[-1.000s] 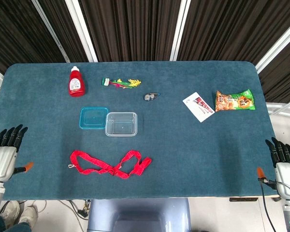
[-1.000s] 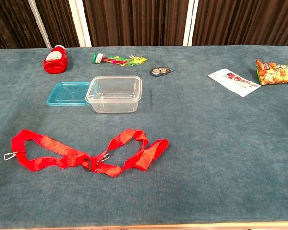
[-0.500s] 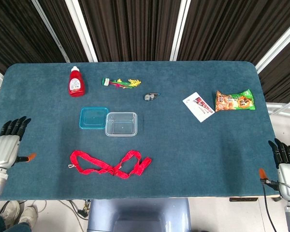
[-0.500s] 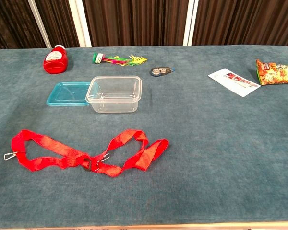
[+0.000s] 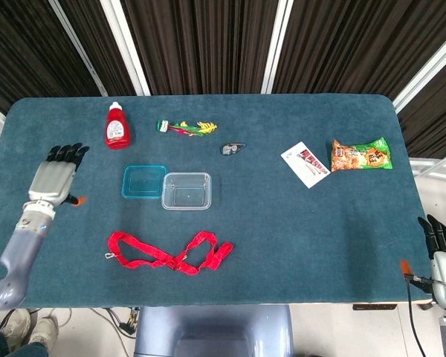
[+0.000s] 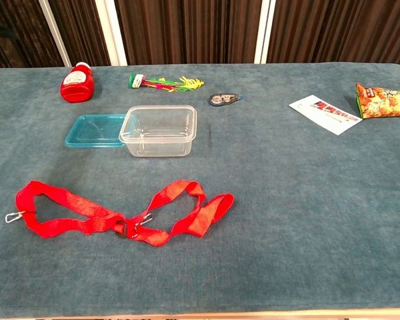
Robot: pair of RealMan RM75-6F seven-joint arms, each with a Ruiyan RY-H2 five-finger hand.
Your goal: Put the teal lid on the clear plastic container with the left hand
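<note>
Task not begun. Flat rectangular teal plastic lid (image 5: 144, 181) lies touching the clear rectangular plastic container (image 5: 186, 191), toward the table's left edge. Left hand (image 5: 54, 179), fingers apart, hovers empty; pickup and placement remain.

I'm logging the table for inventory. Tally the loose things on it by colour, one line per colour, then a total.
Red: 2, ketchup bottle, strap
Teal: 1, lid
Clear: 1, plastic container
White: 1, printed card
Grey-blue: 1, correction tape dispenser
Multicoloured: 2, snack bag, bundle of green, yellow and pink sticks
Total: 8
</note>
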